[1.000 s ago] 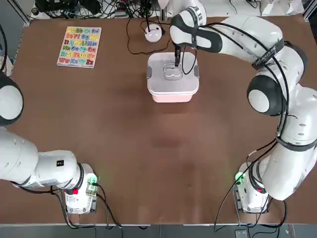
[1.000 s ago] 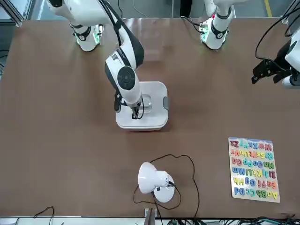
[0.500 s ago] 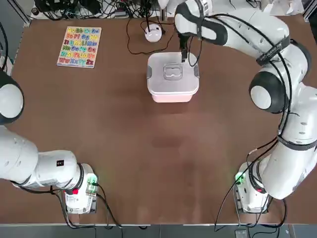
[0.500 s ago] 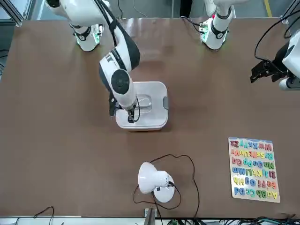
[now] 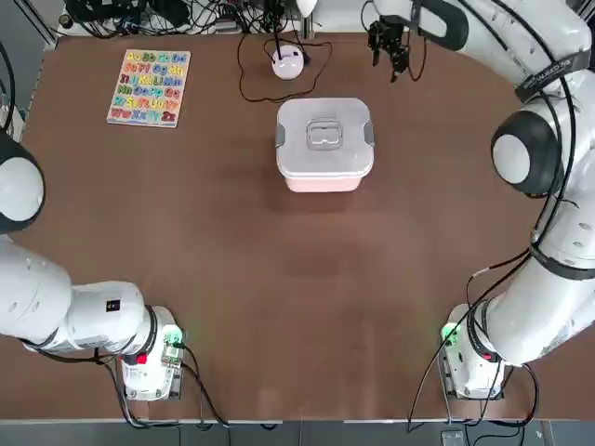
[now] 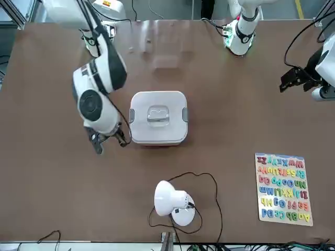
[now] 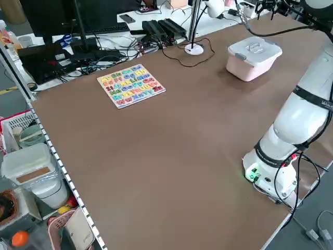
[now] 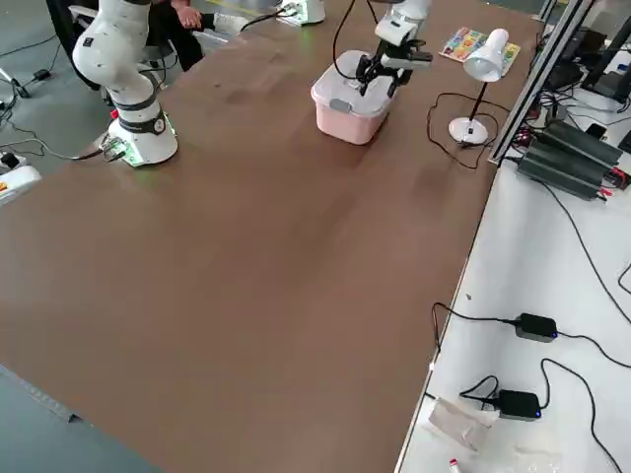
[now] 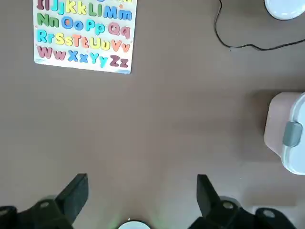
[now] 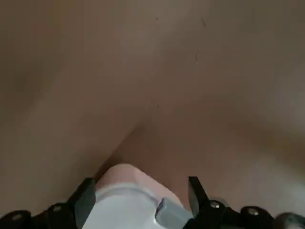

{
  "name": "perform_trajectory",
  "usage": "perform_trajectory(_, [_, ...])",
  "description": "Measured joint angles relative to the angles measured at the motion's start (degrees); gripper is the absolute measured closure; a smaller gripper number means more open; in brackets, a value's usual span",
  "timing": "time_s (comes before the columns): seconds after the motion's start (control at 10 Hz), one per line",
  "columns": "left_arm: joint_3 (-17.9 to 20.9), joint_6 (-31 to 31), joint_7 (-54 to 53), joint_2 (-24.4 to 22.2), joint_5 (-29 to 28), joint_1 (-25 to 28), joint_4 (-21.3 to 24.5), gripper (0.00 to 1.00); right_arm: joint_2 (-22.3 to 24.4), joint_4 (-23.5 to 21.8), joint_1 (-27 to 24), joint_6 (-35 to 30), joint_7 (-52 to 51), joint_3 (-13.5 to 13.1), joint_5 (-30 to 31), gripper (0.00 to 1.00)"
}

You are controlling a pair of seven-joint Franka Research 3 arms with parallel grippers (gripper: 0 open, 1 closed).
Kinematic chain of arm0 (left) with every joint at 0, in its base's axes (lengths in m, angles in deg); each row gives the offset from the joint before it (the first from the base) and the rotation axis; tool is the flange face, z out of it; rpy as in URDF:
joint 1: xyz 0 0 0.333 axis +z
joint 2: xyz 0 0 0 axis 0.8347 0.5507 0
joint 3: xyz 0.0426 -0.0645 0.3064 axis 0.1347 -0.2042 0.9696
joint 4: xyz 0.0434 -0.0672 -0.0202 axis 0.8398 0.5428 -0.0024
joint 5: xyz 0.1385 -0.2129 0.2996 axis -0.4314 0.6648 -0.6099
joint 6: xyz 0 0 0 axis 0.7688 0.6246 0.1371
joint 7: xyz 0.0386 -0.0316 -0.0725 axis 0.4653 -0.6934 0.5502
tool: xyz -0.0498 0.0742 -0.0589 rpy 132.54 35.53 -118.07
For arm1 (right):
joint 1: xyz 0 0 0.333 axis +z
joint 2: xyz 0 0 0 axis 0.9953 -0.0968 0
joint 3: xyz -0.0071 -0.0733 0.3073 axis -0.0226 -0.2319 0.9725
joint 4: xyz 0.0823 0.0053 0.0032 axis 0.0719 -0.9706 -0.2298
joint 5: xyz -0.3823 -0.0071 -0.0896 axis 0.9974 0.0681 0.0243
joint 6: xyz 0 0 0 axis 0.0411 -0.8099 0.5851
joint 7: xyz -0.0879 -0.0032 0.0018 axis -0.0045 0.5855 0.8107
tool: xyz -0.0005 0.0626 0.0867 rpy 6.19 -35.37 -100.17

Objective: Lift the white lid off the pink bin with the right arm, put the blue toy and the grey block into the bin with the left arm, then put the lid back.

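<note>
The white lid sits closed on the pink bin in the far middle of the table. My right gripper hangs open and empty beyond the bin's far right corner, clear of the lid. From the front it is the right gripper, level with the bin's wall. In its wrist view a corner of the lid shows between the fingers. My left gripper is parked open at the table's left edge, far from the bin. The blue toy and the grey block are out of view.
A colourful alphabet puzzle board lies at the far left. A white desk lamp with a round base and a looping black cable stands just behind the bin. Both arm bases stand at the near edge.
My right gripper has come off the lid's handle and swung up and away to the far right of the bin. The lid stays on the bin. The left arm has not moved.
</note>
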Motion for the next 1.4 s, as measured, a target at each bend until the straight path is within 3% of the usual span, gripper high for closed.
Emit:
perform_trajectory(0.4, [0.0,0.0,0.0,0.0,0.0,0.0,0.0,0.0,0.1,-0.1,-8.7,-1.8,-35.6,0.0,0.8,0.13])
perform_trajectory(0.7, [0.0,0.0,0.0,0.0,0.0,0.1,0.0,0.0,4.2,-1.1,-17.8,-5.1,-57.4,0.0,1.0,0.13])
perform_trajectory(0.9, [0.0,0.0,0.0,0.0,0.0,0.1,-0.1,0.0,11.5,-4.0,-23.8,-6.8,-60.7,1.8,1.0,0.11])
perform_trajectory(1.0, [0.0,0.1,0.0,0.0,0.0,0.1,-0.1,0.0,16.6,-5.8,-25.7,-9.0,-60.7,2.9,1.0,0.01])
perform_trajectory(1.2, [0.0,0.1,0.0,0.0,0.0,0.2,-0.1,0.0,25.4,-7.8,-26.6,-13.4,-60.3,3.5,1.0,0.0])
perform_trajectory(1.4, [0.0,0.1,0.0,0.0,0.0,0.2,-0.1,0.0,28.3,-8.8,-26.6,-13.4,-57.5,3.7,1.0,0.0])
